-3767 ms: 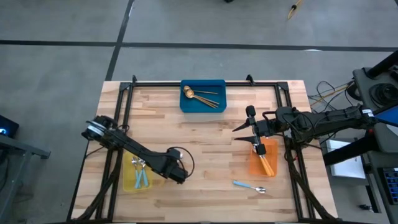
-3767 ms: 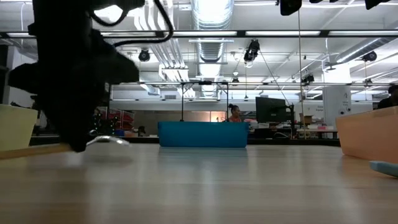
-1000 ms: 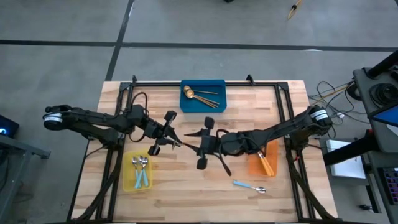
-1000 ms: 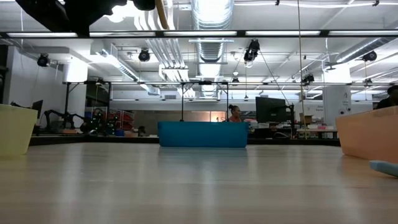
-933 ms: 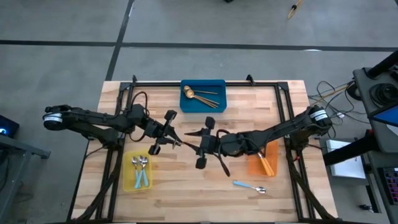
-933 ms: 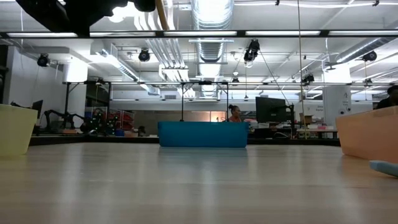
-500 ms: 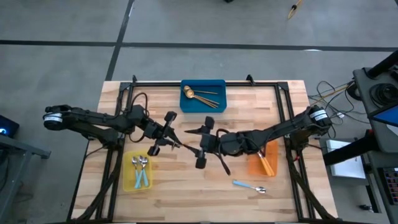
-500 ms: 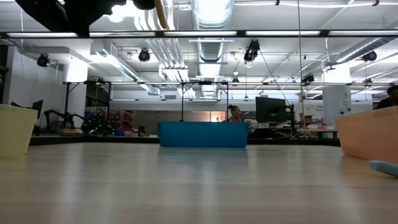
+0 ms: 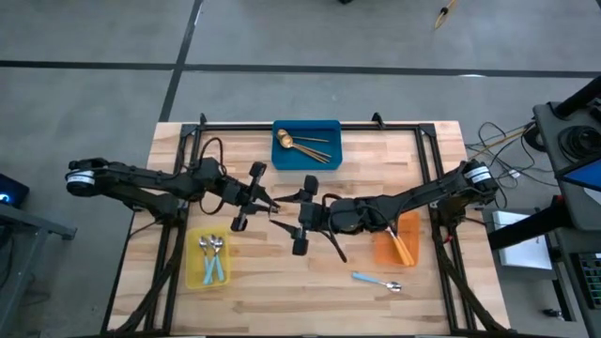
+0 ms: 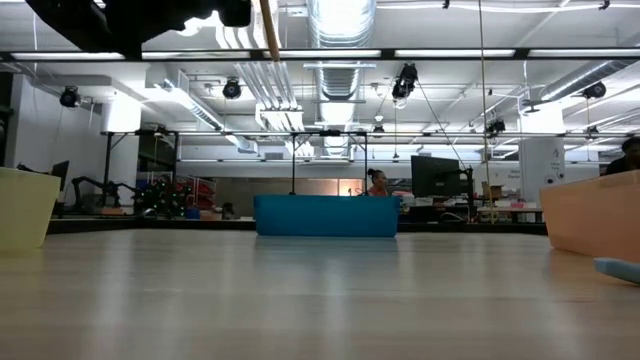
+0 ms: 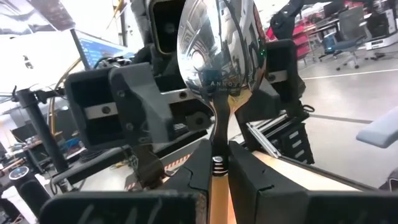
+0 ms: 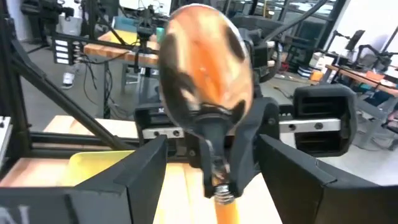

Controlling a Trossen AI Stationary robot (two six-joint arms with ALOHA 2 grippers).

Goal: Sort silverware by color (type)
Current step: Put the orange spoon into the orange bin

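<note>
Left claw [image 9: 269, 207] pinches my orange-handled spoon [image 11: 219, 68] by the neck, facing the right claw [image 9: 299, 214] mid-table.

Its fingers [image 11: 249, 177] are clamped on the spoon just below the bowl, which points up; the right claw's fingers [image 12: 298, 186] gape wide on either side of the handle [image 12: 224, 208], gripping nothing. Behind the two claws sits my blue bin [image 9: 306, 145] with gold spoons [image 9: 299, 145]; near the left arm, the yellow bin [image 9: 210, 260] with blue-handled spoons [image 9: 213, 253]; beside the right arm, the orange bin [image 9: 397, 243], and a loose blue spoon [image 9: 377, 281] in front.
</note>
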